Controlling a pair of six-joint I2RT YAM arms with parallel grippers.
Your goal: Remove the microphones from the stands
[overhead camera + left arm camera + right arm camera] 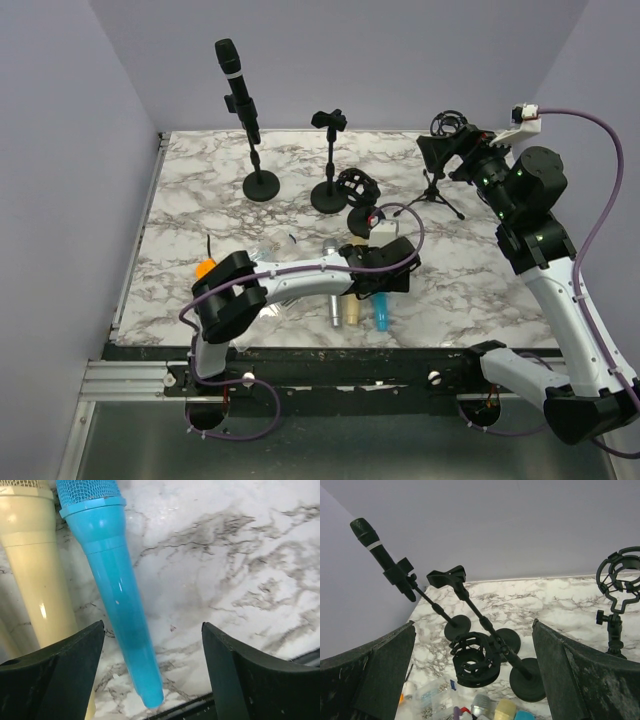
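You are between picks: left gripper [152, 650] open above the lying blue microphone [120, 595], right gripper [472, 625] open and empty; next, grasp the black microphone [238, 90] and lift it clear of its stand [262, 185].

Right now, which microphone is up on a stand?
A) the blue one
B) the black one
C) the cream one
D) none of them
B: the black microphone is clipped high on its stand at the back left, while the blue microphone and the cream microphone lie flat on the marble table.
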